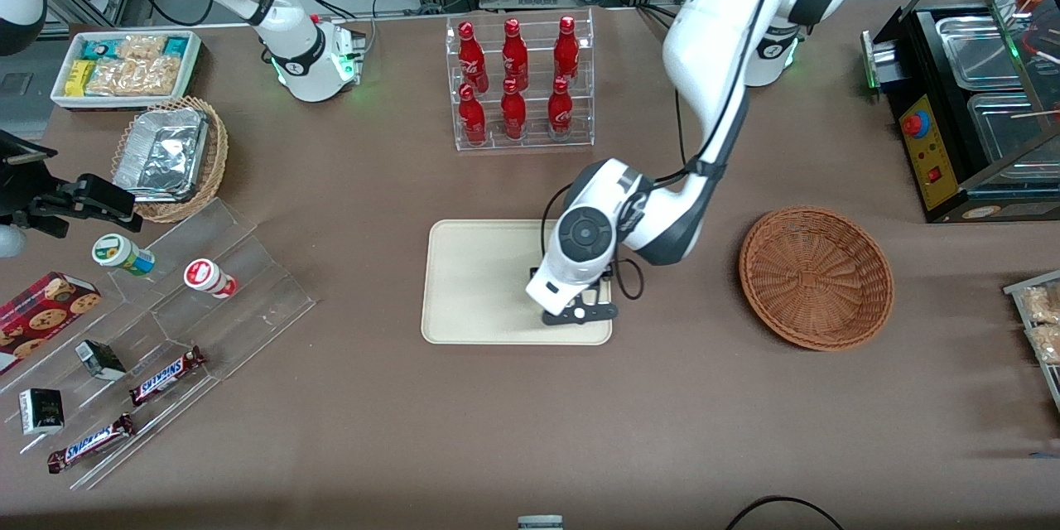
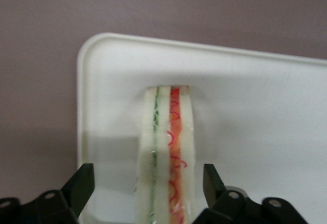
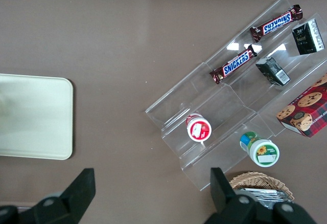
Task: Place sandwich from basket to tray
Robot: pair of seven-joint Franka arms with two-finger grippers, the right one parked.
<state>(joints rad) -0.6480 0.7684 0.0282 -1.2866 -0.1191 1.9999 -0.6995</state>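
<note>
The sandwich (image 2: 168,147), pale bread with a green and a red filling stripe, stands on edge on the cream tray (image 2: 255,106) close to the edge toward the basket. My left gripper (image 2: 147,179) is open above it, and a gap shows between each black finger (image 2: 82,183) and the bread. In the front view the gripper (image 1: 580,313) hangs low over the tray (image 1: 472,281) at its end toward the basket, and the arm hides the sandwich there. The reddish-brown wicker basket (image 1: 816,277) sits beside the tray toward the working arm's end, with nothing in it.
A clear rack of red bottles (image 1: 517,83) stands farther from the front camera than the tray. Toward the parked arm's end are a stepped acrylic shelf with snacks (image 1: 166,306), a tan wicker basket with foil containers (image 1: 170,157) and a white snack bin (image 1: 124,66). A black appliance (image 1: 969,99) stands past the basket.
</note>
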